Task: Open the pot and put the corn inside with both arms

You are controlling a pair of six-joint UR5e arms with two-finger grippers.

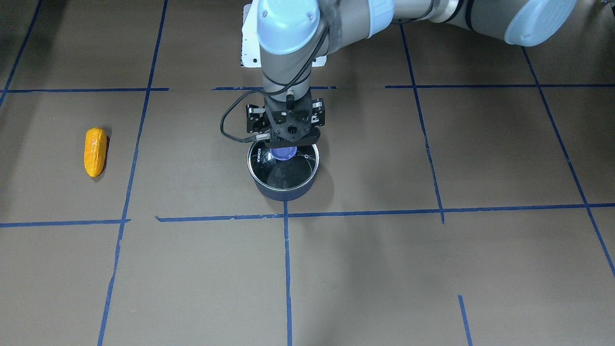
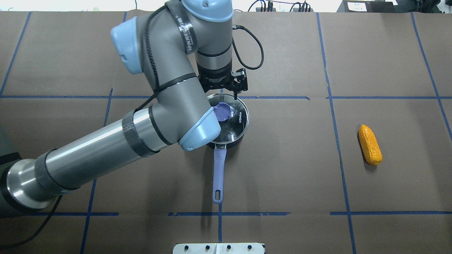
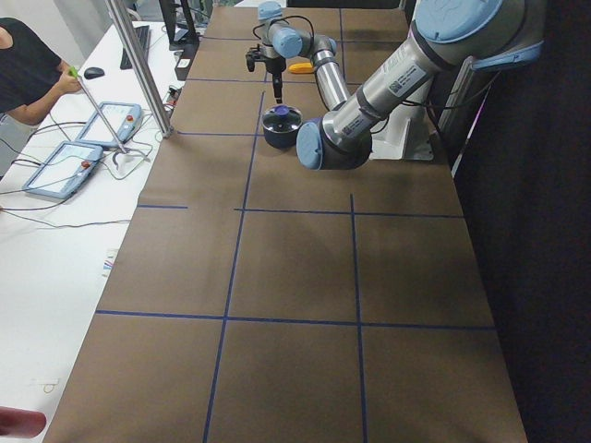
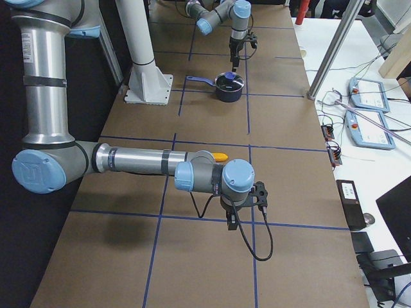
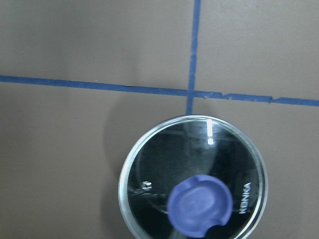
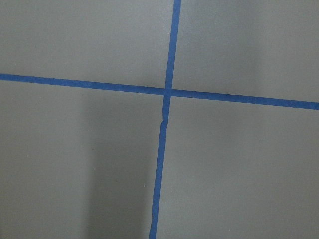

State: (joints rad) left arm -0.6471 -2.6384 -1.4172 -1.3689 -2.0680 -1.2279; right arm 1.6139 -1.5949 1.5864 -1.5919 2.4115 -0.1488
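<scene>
1. The left gripper (image 1: pixel 291 137) points straight down at the middle of the brown table (image 1: pixel 384 269), which is marked with blue tape lines. Its black body hides its fingertips, so it cannot be told whether the jaws are apart or together.
2. Directly under those jaws sits the pot (image 1: pixel 283 193), a dark navy saucepan. Its glass lid (image 1: pixel 288 172) is in place. The lid's blue knob (image 1: pixel 282 153) lies just below the jaws and seems a little apart from them in the side views. The purple-blue handle (image 2: pixel 219 169) runs from the pot back towards the robot's base.
3. The corn (image 2: pixel 369 144), an orange-yellow cob, lies flat on the table, well apart from the left jaws, off to the robot's right.
4. The right gripper (image 4: pixel 232 218) hangs pointing down over bare table, near the corn. The corn lies between these jaws and the pot. The gripper shows in one side view only, so the state of its jaws cannot be told.
</scene>
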